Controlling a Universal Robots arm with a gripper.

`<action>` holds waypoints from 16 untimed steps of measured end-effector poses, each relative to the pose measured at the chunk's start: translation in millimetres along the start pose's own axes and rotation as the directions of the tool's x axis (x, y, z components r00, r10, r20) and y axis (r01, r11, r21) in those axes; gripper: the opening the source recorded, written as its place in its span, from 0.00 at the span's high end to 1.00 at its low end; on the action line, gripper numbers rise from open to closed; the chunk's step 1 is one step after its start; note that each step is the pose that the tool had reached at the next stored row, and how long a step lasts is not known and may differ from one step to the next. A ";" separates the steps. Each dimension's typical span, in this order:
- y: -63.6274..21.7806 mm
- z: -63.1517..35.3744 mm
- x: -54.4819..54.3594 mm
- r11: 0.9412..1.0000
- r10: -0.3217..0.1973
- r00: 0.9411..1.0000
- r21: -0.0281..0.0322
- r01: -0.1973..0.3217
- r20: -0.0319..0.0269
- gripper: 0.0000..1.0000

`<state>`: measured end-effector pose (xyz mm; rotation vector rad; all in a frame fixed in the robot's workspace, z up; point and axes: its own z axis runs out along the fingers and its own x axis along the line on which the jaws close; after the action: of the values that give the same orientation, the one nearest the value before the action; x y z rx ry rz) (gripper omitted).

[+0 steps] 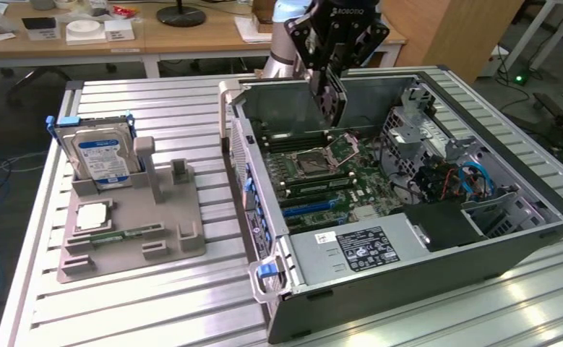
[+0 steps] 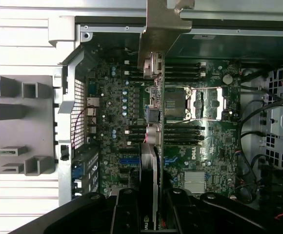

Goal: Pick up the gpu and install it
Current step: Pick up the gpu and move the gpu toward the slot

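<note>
Gpu [image 1: 332, 101] [image 2: 149, 168] hangs from the gripper [image 1: 332, 66] [image 2: 151, 210], whose fingers stand partly closed and clamp its two flat faces at the upper edge. It is clear of the board, over the far part of the open computer case [image 1: 512, 238] [image 2: 68, 73], on the exterior view's right of the table. Its long axis runs close to level, one long edge pointing down at the motherboard [image 1: 320, 181] [image 2: 117, 107], thin edge toward the exterior camera.
</note>
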<state>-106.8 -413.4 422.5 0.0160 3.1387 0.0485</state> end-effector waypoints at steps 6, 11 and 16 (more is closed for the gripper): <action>0.1 0.1 -6.3 1.000 0.000 1.000 0.000 0.000 0.000 0.73; 0.1 0.2 -10.7 1.000 0.000 1.000 0.000 0.000 0.000 0.73; 0.1 0.3 -15.2 1.000 0.000 1.000 0.000 0.000 0.000 0.73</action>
<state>-91.6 -413.4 422.3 0.0160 3.1387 0.0487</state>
